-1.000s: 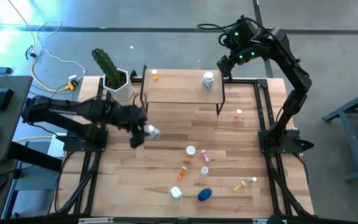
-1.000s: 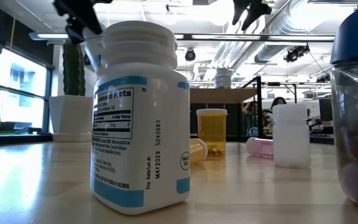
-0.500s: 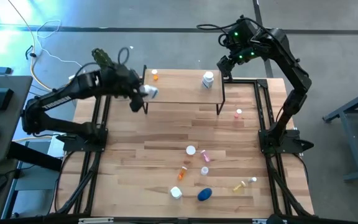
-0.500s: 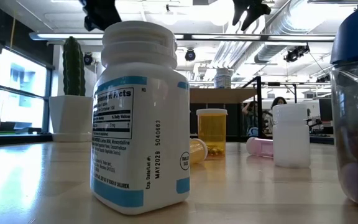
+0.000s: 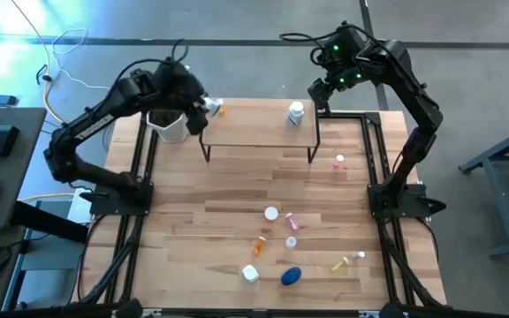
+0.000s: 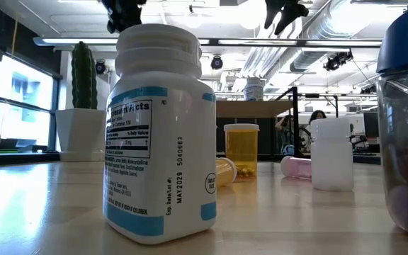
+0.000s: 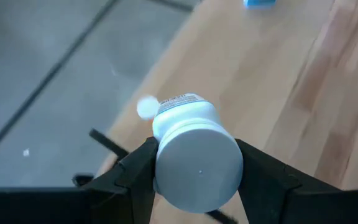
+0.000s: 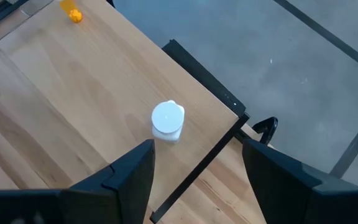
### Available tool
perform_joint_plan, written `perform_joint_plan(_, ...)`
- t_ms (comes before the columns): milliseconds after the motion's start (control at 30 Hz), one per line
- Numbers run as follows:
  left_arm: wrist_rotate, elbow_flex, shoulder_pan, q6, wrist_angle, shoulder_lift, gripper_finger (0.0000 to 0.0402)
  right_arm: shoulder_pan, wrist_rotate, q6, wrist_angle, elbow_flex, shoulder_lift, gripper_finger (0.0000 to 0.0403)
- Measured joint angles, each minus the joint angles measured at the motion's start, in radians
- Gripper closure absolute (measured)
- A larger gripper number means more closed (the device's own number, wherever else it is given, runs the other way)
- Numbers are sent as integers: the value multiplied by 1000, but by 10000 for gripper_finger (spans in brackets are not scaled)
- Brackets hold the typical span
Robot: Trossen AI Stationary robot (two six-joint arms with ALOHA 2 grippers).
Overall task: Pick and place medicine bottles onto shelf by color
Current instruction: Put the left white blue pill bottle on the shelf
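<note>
My left gripper (image 5: 203,107) is shut on a white medicine bottle (image 7: 194,155) with a blue-edged label, above the far left corner of the shelf (image 5: 254,128). An orange bottle (image 5: 220,108) stands on the shelf just beside it. A white bottle (image 5: 296,112) stands near the shelf's right end. My right gripper (image 8: 197,180) hangs open above that white bottle (image 8: 168,119), touching nothing. Several more bottles lie on the table's near half, among them a blue one (image 5: 291,276) and a big white one (image 6: 158,134) close to the low camera. My left gripper pinches the white bottle between its two fingers (image 7: 138,171), on opposite sides of the cap end (image 7: 197,167). The fingers slant down from the table's left. The cap faces back toward the wrist and the bottom points away. The bottle is lifted clear above the shelf.
A white pot with a cactus (image 5: 168,124) stands right under my left arm, beside the shelf's left legs. A pink bottle (image 5: 339,161) stands right of the shelf. The shelf's middle lies bare between the orange and white bottles.
My left gripper has swung from over the table's left middle toward the far edge and upward, carrying the white bottle to the shelf's far left corner. It has turned about on the way. The bottle stays in the hold.
</note>
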Motion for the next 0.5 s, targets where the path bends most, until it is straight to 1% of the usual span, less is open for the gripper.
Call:
perform_joint_plan(100,21,34,-1,1,-67,49,229,0,0,-2,5,0,0,169)
perform_joint_plan(300,96,37,-32,-14,-89,124,229,0,1,-2,5,0,0,169)
perform_joint_plan(500,92,37,-54,10,-127,205,229,0,1,-2,5,0,0,169)
